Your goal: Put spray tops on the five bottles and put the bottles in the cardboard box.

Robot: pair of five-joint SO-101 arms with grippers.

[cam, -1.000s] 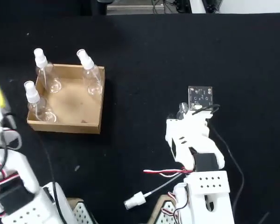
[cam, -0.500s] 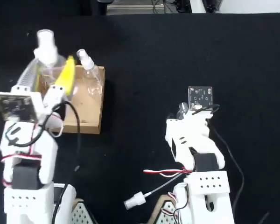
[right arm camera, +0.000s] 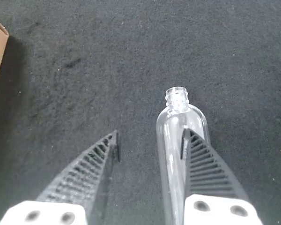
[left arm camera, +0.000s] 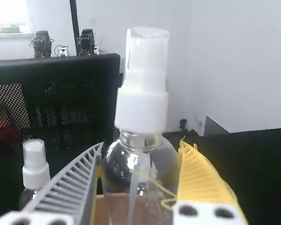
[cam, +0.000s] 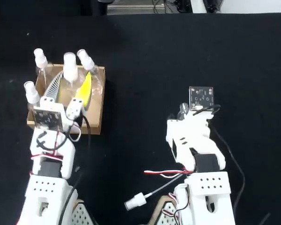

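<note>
My left pincer (cam: 70, 78) is closed on a clear spray bottle (cam: 69, 65) and holds it upright over the cardboard box (cam: 91, 127) at the far left of the black table (cam: 145, 56). The grey finger (left arm camera: 70, 187) and the yellow finger (left arm camera: 196, 178) press on either side of the bottle's shoulder, just below its white spray top (left arm camera: 143, 93). I cannot tell whether the bottle's base touches the box floor.

Three other capped bottles (cam: 40, 60) stand upright in the same box. Two are along its far wall, one on either side of the bottle I hold, and the third is at the box's left wall, nearer my left arm.

My right pincer (right arm camera: 150, 136) sits well apart from the box, low over the table, with its fingers partly open. An uncapped bottle (right arm camera: 180, 126) lies between them, against one finger and clear of the other. Its open neck points away from my wrist, and nothing is clamped.

A loose spray top (cam: 136, 202) with its thin dip tube lies on the table near the foot of my right arm. It is well apart from the uncapped bottle and touches neither pincer.
</note>
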